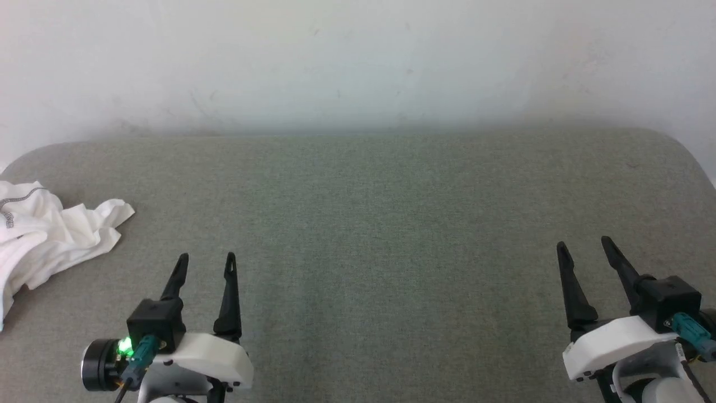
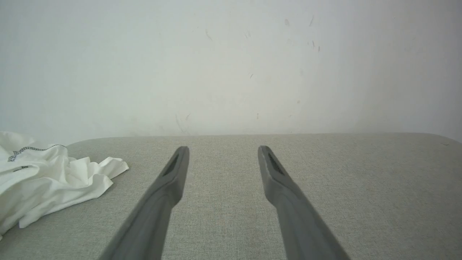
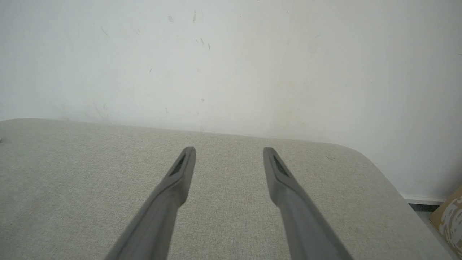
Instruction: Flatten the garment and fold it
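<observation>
Garment (image 1: 50,235), thin white cloth with dark zigzag seam stitching: you find it crumpled at the left edge of the grey-green fabric surface (image 1: 391,224), below the white wall (image 1: 358,56). Your left gripper (image 1: 206,258), long dark fingers spread, empty, sits near it without touching. Your right gripper (image 1: 582,243), likewise spread and empty, is well apart.

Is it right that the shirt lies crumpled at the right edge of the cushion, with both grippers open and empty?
Not quite. The shirt lies crumpled at the left edge of the cushion, not the right, as the head view shows. The left gripper and right gripper are indeed open and empty.
</observation>
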### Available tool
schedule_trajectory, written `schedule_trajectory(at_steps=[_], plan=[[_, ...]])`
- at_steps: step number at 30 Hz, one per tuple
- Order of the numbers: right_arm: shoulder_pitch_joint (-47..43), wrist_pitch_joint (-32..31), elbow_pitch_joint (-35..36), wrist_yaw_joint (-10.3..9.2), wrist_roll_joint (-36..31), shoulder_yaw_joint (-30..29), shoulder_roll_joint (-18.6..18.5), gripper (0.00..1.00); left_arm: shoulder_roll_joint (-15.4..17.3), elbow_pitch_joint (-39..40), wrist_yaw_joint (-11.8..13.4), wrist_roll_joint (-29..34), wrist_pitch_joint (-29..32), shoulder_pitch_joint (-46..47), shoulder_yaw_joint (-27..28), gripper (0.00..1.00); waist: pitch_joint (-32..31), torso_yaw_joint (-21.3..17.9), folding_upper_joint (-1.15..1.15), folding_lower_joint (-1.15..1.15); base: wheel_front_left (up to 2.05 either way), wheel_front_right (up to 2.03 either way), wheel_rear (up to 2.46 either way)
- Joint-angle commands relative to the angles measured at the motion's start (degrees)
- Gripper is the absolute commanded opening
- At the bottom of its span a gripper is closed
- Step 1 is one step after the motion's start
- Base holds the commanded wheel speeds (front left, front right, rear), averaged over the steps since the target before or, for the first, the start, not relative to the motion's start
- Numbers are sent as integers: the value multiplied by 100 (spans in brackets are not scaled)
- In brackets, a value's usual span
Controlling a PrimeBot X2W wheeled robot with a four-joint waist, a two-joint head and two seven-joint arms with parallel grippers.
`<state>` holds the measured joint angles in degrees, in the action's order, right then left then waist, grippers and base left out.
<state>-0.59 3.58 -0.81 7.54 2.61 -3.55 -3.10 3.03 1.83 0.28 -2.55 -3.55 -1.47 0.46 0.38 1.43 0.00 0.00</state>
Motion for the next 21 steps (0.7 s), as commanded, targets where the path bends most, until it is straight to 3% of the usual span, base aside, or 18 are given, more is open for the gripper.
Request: schedule_trajectory(at_steps=[1,21], plan=[[-49,57,-12,-1,44,-31,6,100,-4,47,63,-38,-57,-98,38,100,-6,43,0,0,0,0,0],[-109,296,-113,-2,43,-43,10,100,-7,192,297,-200,-297,-289,80,100,-13,609,0,0,0,0,0]])
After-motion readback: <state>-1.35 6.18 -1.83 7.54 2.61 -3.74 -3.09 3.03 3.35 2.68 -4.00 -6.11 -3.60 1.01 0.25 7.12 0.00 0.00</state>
